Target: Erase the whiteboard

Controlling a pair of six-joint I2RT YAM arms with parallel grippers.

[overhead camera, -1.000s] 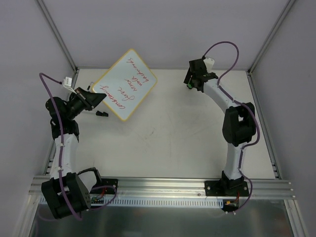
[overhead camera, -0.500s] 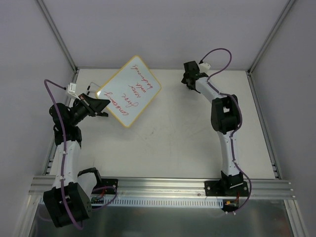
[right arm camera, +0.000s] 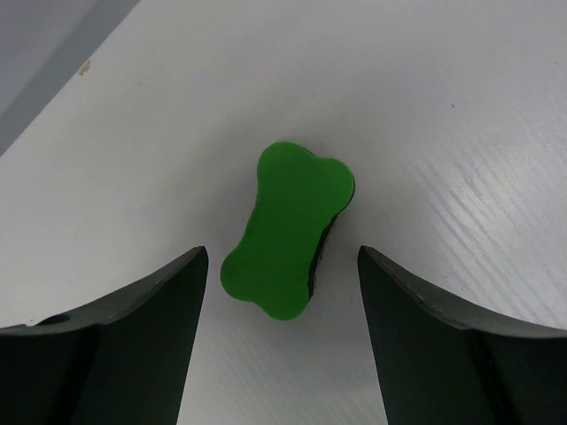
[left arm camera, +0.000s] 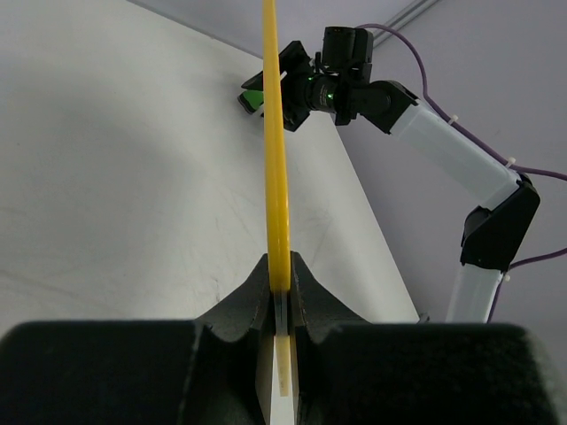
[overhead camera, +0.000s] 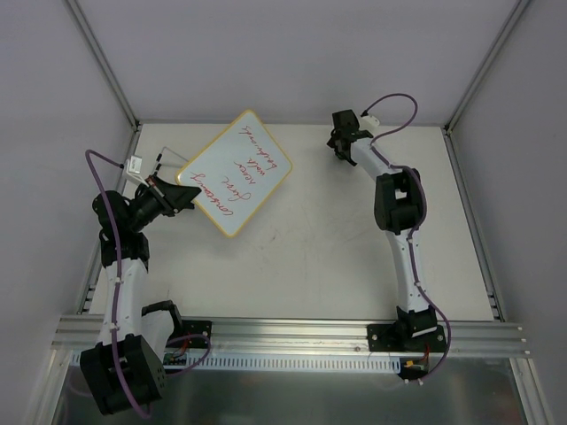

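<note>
Right gripper (right arm camera: 282, 255), jaws apart, straddles green eraser (right arm camera: 288, 221): centre it, close squarely. Left gripper (left arm camera: 280, 270) clamps whiteboard (overhead camera: 237, 173) edge.

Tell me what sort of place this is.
Probably a robotics test cell: left arm and right arm bolted to an aluminium rail, on a white table walled in by grey panels.

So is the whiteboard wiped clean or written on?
Written on: red handwriting covers the whiteboard; the green eraser lies on the table between the open fingers of the right hand.
</note>
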